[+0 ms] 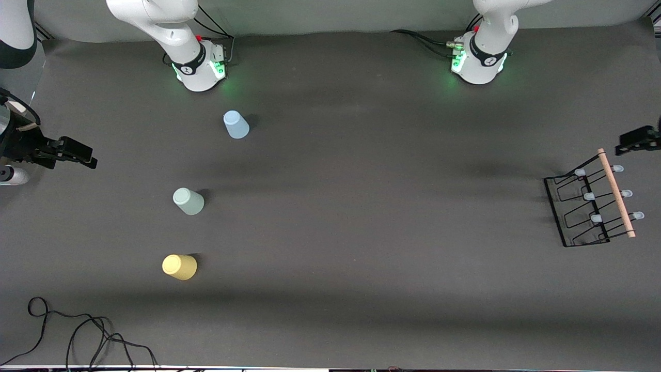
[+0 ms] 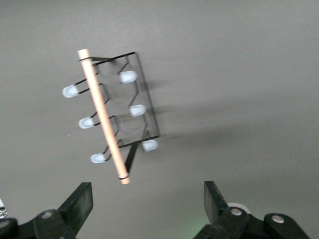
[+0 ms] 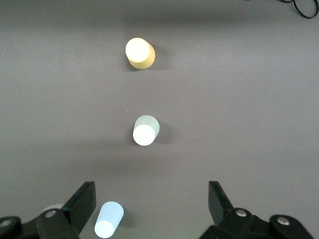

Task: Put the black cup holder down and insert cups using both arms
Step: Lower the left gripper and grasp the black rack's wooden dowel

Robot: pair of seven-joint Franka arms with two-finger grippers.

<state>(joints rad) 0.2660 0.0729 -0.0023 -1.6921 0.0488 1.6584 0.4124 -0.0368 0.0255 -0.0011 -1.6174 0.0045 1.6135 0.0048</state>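
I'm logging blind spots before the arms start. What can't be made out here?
- Left end effector: front view, cut off by the picture's edge.
- Cups' openings: the blue cup, green cup and yellow cup stand upside down in every view.
- Rack base: left wrist view, blurred, partly hidden under the handle.

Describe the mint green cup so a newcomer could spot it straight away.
Look toward the right arm's end of the table, where three small upturned cups stand in a loose row. The mint green cup is the middle one, between the light blue cup and the yellow cup, which is nearest the front camera.
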